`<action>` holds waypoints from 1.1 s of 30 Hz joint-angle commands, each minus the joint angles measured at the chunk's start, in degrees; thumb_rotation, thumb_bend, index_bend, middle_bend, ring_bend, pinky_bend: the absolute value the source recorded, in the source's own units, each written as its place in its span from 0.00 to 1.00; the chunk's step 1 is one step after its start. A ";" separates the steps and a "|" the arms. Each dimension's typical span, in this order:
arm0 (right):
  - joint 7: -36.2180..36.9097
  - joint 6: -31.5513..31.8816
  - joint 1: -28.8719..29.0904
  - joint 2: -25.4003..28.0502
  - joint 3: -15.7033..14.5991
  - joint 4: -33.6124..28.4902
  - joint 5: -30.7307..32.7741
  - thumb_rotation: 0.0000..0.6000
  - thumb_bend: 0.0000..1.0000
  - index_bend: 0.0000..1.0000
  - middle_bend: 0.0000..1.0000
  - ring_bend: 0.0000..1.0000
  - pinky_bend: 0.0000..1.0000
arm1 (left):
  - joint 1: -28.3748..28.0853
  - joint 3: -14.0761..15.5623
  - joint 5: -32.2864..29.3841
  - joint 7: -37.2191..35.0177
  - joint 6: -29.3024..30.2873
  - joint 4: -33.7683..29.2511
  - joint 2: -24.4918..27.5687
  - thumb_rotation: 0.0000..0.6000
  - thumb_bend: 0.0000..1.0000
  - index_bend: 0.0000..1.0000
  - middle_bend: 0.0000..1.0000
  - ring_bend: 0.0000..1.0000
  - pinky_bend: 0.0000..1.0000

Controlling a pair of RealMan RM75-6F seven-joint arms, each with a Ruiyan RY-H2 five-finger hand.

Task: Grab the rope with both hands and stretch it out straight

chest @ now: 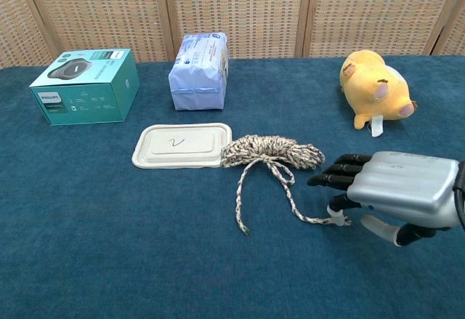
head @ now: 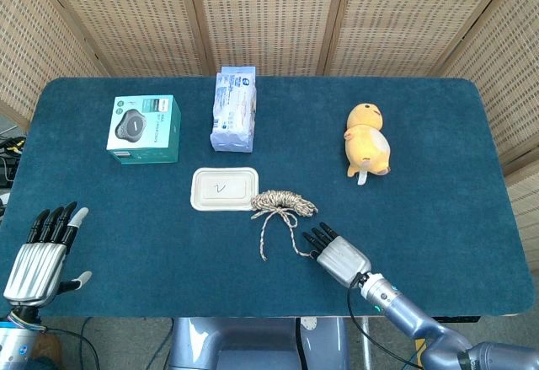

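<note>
Rope (head: 282, 204) lay coiled mid-table, touching the right edge of a white lid (head: 223, 188), two loose tails trailing toward the front. Right hand (head: 338, 255) sat by one tail's end, fingers extended. Left hand (head: 42, 255) was at the front left corner of the blue table (head: 438, 185), fingers apart, holding nothing.

I'm getting the head view looking steeply down from high up, taking in the whole desk (head: 438, 168). The chest view is sitting low and close, facing the screen (chest: 240, 10); both are sharing the desk's middle and the rope (head: 282, 204).
</note>
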 commanded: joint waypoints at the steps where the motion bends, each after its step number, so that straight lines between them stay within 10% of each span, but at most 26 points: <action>1: 0.96 0.82 -0.31 0.44 0.78 0.28 2.64 1.00 0.67 0.33 0.00 0.00 0.00 | 0.00 0.03 0.02 -0.04 0.05 -0.01 0.02 1.00 0.00 0.00 0.00 0.00 0.00; 10: 8.67 4.40 -1.97 -0.05 2.91 -2.87 8.84 1.00 0.24 0.31 0.00 0.00 0.00 | 0.03 0.27 0.32 -0.19 0.30 -0.05 0.09 1.00 0.00 0.00 0.00 0.00 0.00; 33: 7.69 7.01 0.65 -9.56 3.93 3.03 18.11 1.00 0.38 0.45 0.00 0.00 0.00 | -0.27 0.24 -0.29 -1.09 0.11 0.16 0.47 1.00 0.00 0.00 0.00 0.00 0.00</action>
